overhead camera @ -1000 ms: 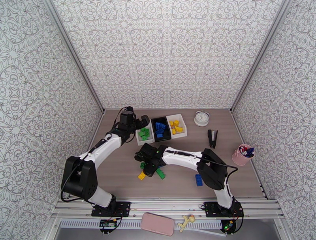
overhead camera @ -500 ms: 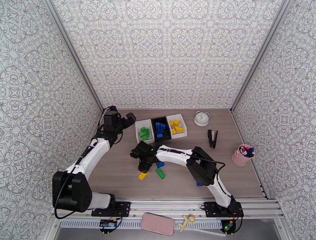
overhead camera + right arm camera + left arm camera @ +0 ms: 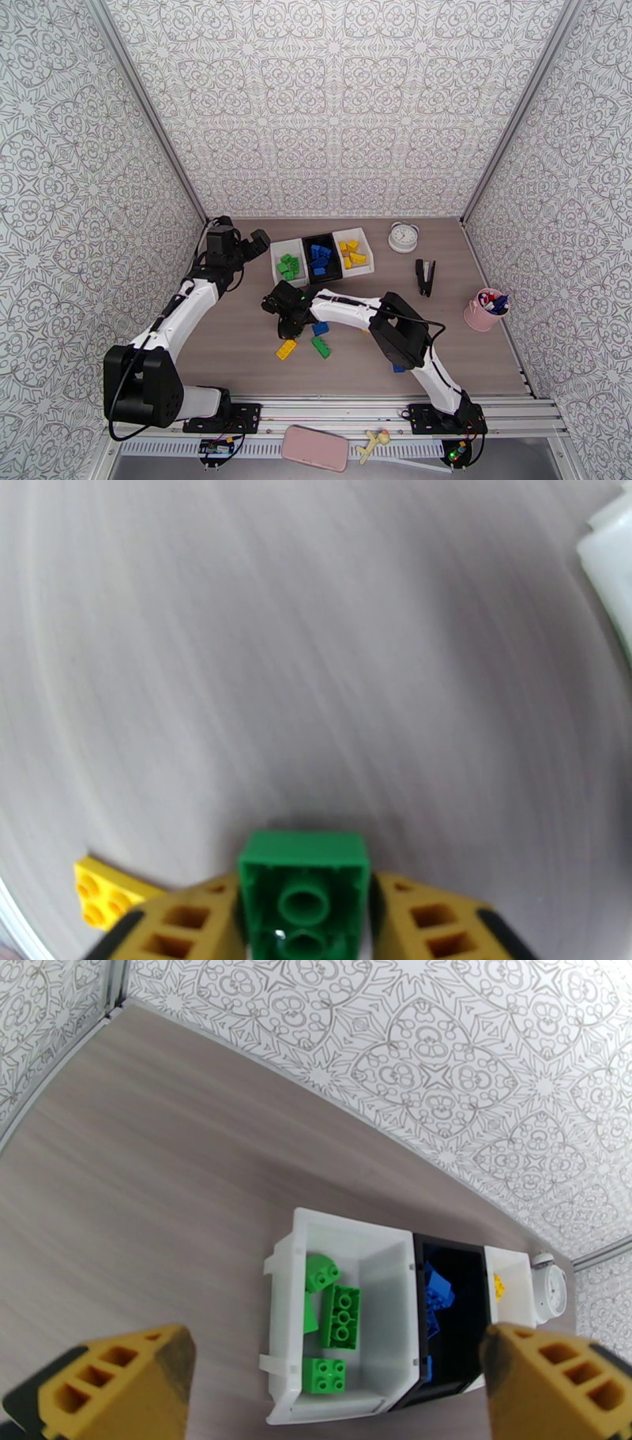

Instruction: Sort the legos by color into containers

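Three containers stand in a row: a white bin (image 3: 278,272) with green legos, a black bin (image 3: 306,260) with blue ones, and a white bin (image 3: 365,246) with yellow ones. My left gripper (image 3: 257,241) hangs open just left of the row, and its wrist view looks down on the green-filled bin (image 3: 288,1291). My right gripper (image 3: 285,321) is low over the table, shut on a square green lego (image 3: 304,867). A yellow lego (image 3: 286,349) lies just in front of it, also visible as the yellow lego (image 3: 99,890) in the right wrist view. A green lego (image 3: 321,346) and a blue lego (image 3: 320,328) lie loose close by.
A white clock (image 3: 404,237), a black stapler (image 3: 426,276) and a pink pen cup (image 3: 483,309) stand on the right side. Another blue lego (image 3: 397,367) peeks out beside the right arm's elbow. A corner of a white bin (image 3: 612,555) shows in the right wrist view.
The left arm drew back leftward from over the green bin and stays open. The right gripper shifted slightly left and closed on the green lego.
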`<move>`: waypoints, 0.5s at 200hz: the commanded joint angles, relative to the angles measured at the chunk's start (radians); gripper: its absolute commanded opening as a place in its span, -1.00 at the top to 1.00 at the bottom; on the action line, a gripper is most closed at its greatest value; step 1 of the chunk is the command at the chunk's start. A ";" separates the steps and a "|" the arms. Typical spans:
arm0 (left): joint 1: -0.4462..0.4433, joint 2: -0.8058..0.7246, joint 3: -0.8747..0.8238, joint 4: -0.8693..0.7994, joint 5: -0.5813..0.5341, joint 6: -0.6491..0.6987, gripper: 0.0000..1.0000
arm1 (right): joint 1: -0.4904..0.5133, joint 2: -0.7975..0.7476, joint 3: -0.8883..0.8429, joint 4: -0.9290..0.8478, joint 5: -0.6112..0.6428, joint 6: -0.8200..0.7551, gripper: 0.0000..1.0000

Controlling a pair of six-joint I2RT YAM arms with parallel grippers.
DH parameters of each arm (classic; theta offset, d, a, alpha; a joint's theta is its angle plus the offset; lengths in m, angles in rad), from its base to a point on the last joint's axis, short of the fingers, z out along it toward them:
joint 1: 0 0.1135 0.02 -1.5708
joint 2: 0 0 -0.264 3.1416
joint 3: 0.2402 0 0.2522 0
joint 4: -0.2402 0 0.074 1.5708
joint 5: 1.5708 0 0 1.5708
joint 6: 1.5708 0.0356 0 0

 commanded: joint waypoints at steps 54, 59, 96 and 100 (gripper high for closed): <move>0.004 -0.078 -0.067 -0.053 -0.010 0.025 -0.99 | -0.064 -0.155 -0.101 0.137 -0.005 0.063 0.42; 0.003 -0.086 -0.076 -0.052 -0.016 0.029 -0.99 | -0.069 -0.170 -0.111 0.151 -0.001 0.068 0.42; 0.003 -0.135 -0.139 -0.075 -0.015 0.027 -0.99 | -0.107 -0.288 -0.210 0.340 0.055 0.087 0.42; 0.002 -0.142 -0.148 -0.072 -0.012 0.028 -0.99 | -0.111 -0.297 -0.223 0.373 0.064 0.086 0.42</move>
